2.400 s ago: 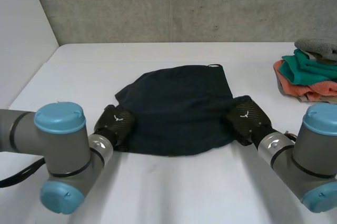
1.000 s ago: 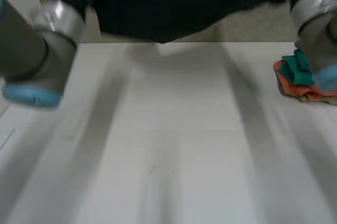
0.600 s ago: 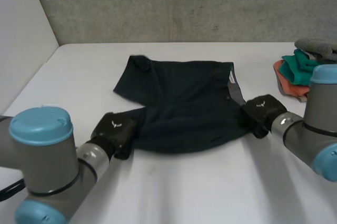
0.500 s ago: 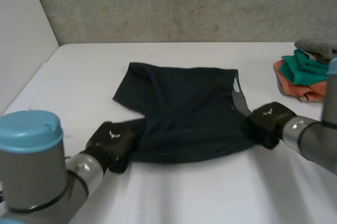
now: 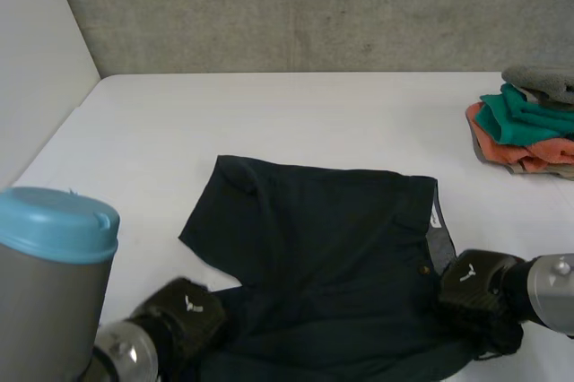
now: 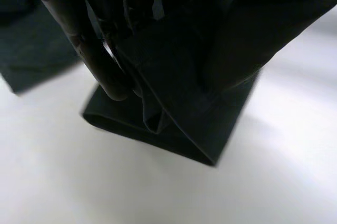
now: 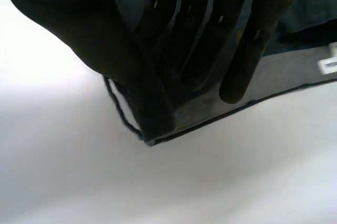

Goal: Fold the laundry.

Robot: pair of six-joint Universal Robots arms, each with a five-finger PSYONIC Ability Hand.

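A pair of dark navy shorts (image 5: 332,256) lies spread on the white table (image 5: 296,122), its grey waistband along the right side. My left hand (image 5: 184,319) pinches the near left corner of the shorts (image 6: 174,103); the left wrist view shows its fingers (image 6: 100,61) closed round a bunched leg hem. At the near right corner my right hand (image 5: 480,297) is shut on the waistband. In the right wrist view its fingers (image 7: 210,50) and thumb squeeze the grey waistband corner (image 7: 158,124), which is lifted slightly above the table.
A pile of folded cloths (image 5: 525,126) in teal, orange and grey sits at the far right edge. A concrete wall runs behind the table, and a white side wall stands at the left.
Both hands swung the shorts up into the air, then laid them flat and dragged them toward the near edge. The shorts now lie flatter and closer to me.
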